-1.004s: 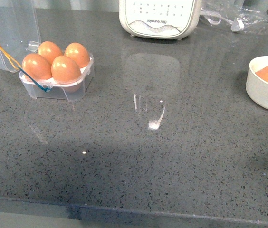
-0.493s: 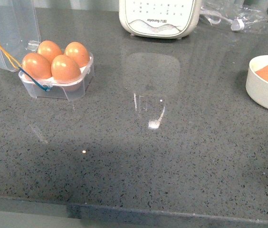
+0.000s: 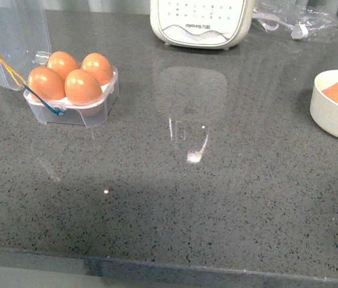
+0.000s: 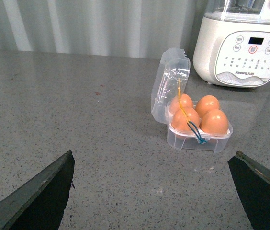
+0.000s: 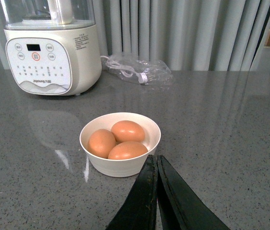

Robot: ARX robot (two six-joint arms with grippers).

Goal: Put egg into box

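Left wrist view, left gripper [image 4: 151, 191]: jaws spread wide, nothing between them.
box [image 4: 197, 141]: ahead of it on the counter, slightly right, lid up, all four cells filled.
egg [image 4: 215, 122]: seated in the near cell.
right gripper [image 5: 154, 162]: fingers pressed together, empty.
bowl [image 5: 120, 167]: just ahead of its tips, holding three spare eggs [image 5: 128, 131].
white appliance [image 5: 51, 48]: beyond the bowl, to the left.

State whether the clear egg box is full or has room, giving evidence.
Full. Four brown eggs fill all four cells of the box; its lid stands open.
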